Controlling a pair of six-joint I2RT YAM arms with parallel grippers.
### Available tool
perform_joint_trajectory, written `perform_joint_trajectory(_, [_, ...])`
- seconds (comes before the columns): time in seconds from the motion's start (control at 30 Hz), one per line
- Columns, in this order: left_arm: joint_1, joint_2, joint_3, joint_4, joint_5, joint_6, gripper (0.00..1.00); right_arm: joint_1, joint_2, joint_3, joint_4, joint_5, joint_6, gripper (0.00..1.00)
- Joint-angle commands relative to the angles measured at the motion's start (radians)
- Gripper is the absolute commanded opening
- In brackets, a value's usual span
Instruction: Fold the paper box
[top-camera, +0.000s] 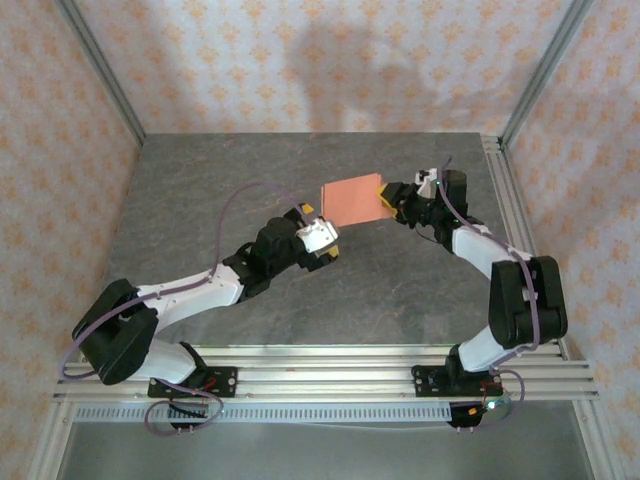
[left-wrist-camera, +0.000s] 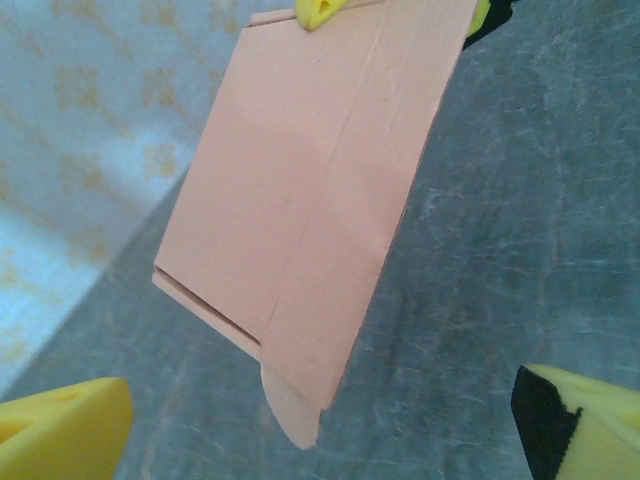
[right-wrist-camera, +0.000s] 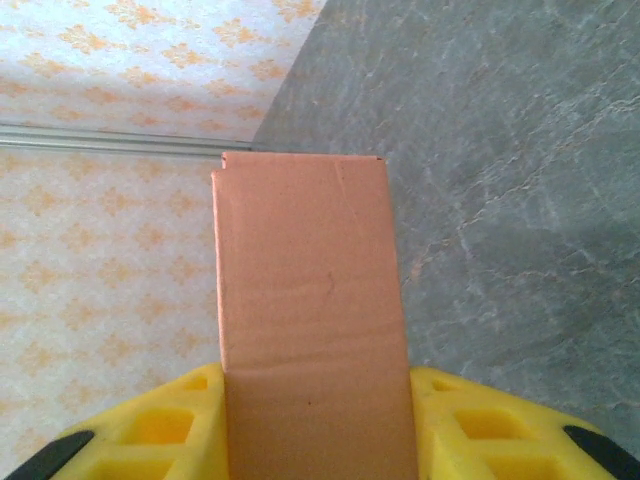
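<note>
Top external view: a grey, marbled table (top-camera: 230, 180) stands in a booth walled with pale wallpaper (top-camera: 300, 60) carrying orange motifs, and aluminium rails (top-camera: 320, 375) run along the table's six o'clock edge. The paper box (top-camera: 352, 200) is opened into a box shape and salmon-orange. It is held clear of the table, just toward one o'clock from its centre. The right gripper (top-camera: 388, 198) is clamped on the box's three o'clock edge. The left gripper (top-camera: 322, 225) sits at the box's seven o'clock corner — jaws spread wide, touching nothing.
</note>
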Motion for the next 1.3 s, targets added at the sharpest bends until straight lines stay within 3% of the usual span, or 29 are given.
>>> perform_joint_trajectory(0.0, [-0.031, 0.04, 0.021, 0.097, -0.105, 0.17, 0.97, -0.027, -0.071, -0.002, -0.029, -0.042, 0.04, 0.4])
perform_joint_trajectory(0.2, [-0.07, 0.118, 0.038, 0.218, -0.215, 0.304, 0.94, -0.065, -0.125, -0.043, 0.02, -0.102, 0.136, 0.38])
perform_joint_trajectory(0.47, [-0.132, 0.237, 0.027, 0.497, -0.375, 0.557, 0.86, -0.066, -0.159, -0.074, 0.006, -0.121, 0.16, 0.38])
perform_joint_trajectory(0.63, [-0.132, 0.273, 0.039, 0.525, -0.407, 0.596, 0.81, -0.065, -0.156, -0.079, 0.025, -0.135, 0.177, 0.37])
perform_joint_trajectory(0.8, [-0.133, 0.336, 0.033, 0.688, -0.447, 0.643, 0.74, -0.065, -0.139, -0.106, 0.106, -0.154, 0.235, 0.37])
perform_joint_trajectory(0.93, [-0.134, 0.35, 0.041, 0.692, -0.447, 0.655, 0.68, -0.066, -0.135, -0.116, 0.107, -0.153, 0.234, 0.37])
perform_joint_trajectory(1.1, [-0.134, 0.351, 0.047, 0.674, -0.439, 0.648, 0.54, -0.066, -0.132, -0.12, 0.106, -0.152, 0.232, 0.37])
perform_joint_trajectory(1.27, [-0.135, 0.346, 0.044, 0.667, -0.451, 0.63, 0.52, -0.066, -0.127, -0.12, 0.104, -0.155, 0.23, 0.37])
